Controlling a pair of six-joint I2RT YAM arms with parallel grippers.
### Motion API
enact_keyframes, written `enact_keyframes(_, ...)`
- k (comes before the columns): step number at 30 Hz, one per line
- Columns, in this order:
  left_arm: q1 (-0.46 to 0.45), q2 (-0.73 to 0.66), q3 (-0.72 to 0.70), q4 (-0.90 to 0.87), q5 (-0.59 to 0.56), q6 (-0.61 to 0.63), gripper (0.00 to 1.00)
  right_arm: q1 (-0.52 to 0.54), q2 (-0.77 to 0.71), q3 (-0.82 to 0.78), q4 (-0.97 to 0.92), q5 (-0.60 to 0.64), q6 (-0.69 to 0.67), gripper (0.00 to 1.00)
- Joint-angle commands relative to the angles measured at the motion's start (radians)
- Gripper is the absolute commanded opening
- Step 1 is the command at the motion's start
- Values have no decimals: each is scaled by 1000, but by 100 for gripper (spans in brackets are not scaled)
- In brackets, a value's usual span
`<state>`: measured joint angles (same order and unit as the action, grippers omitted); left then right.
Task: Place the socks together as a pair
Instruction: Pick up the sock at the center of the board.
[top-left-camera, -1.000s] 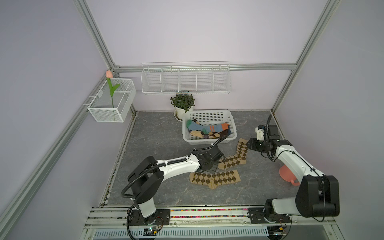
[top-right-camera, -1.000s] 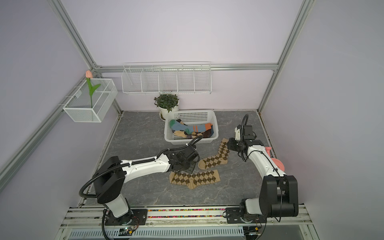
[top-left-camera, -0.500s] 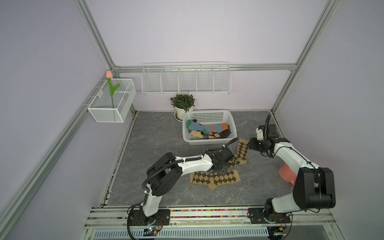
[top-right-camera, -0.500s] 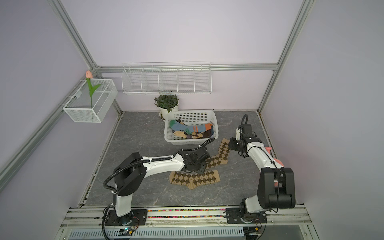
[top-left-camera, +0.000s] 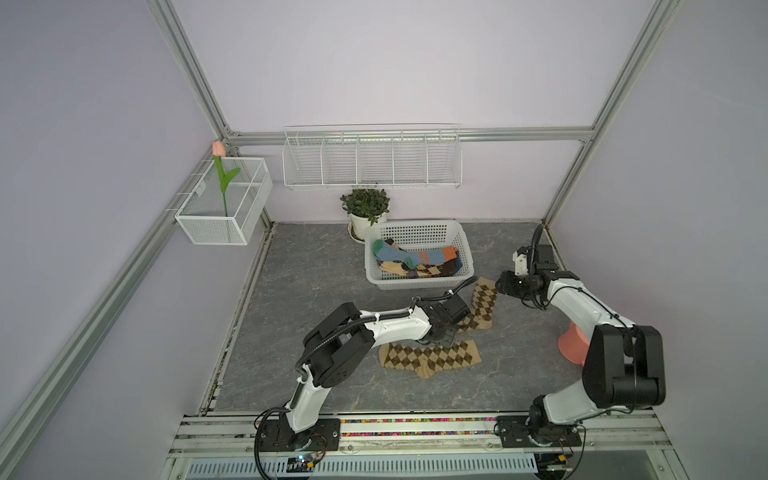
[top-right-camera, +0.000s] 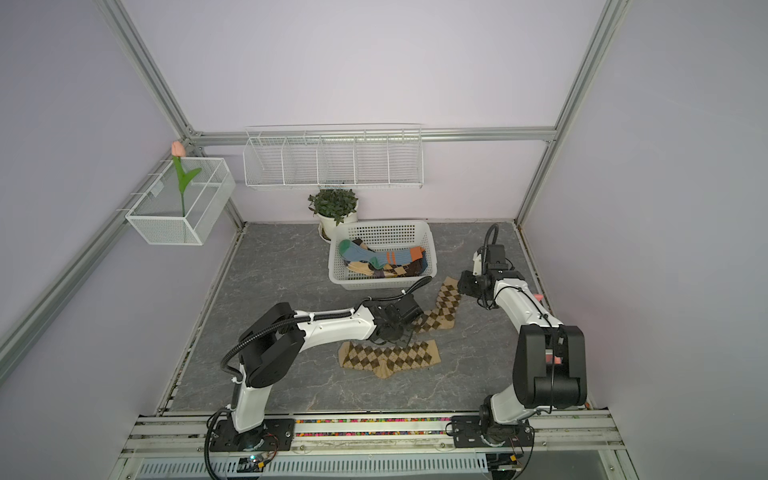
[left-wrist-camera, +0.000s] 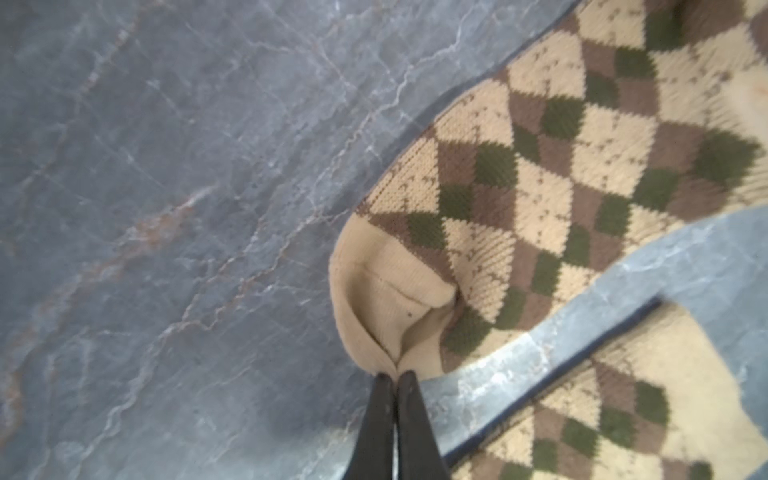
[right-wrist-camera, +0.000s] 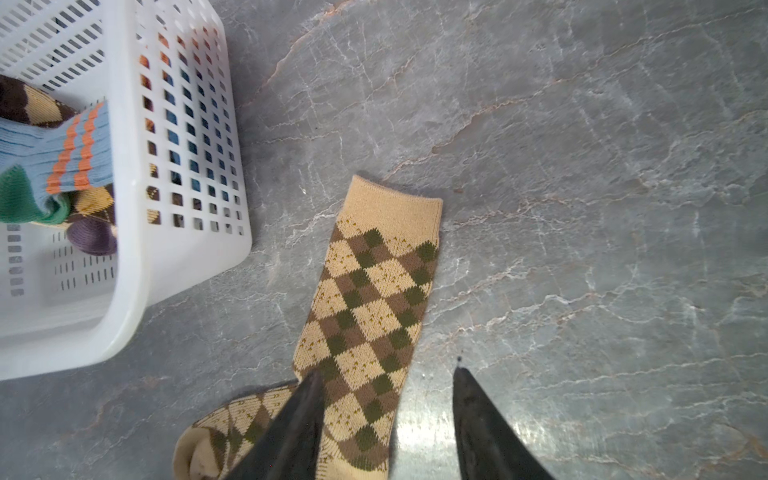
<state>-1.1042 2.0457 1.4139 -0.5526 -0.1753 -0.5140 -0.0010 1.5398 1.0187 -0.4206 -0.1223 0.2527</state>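
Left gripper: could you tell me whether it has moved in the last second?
Yes. The left gripper has shifted right along the basket, and is shut on the toe of the tan sock beside it.

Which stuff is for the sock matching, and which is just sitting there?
For the job: far tan sock, near tan sock, socks in the basket.
Just lying about: plant, tulip, wire shelf, wire box, pink thing.

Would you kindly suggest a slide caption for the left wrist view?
Left gripper pinching the toe of a tan argyle sock on the grey tabletop, matching sock alongside.
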Motion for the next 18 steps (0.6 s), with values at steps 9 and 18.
enact_keyframes(9,3,-222,-53,-108,21,46,0,-9,47,31,7,-47,-30,54)
enact_keyframes(18,-19,-274,-116,-97,104,62,0,19,142,64,-23,-63,-41,59)
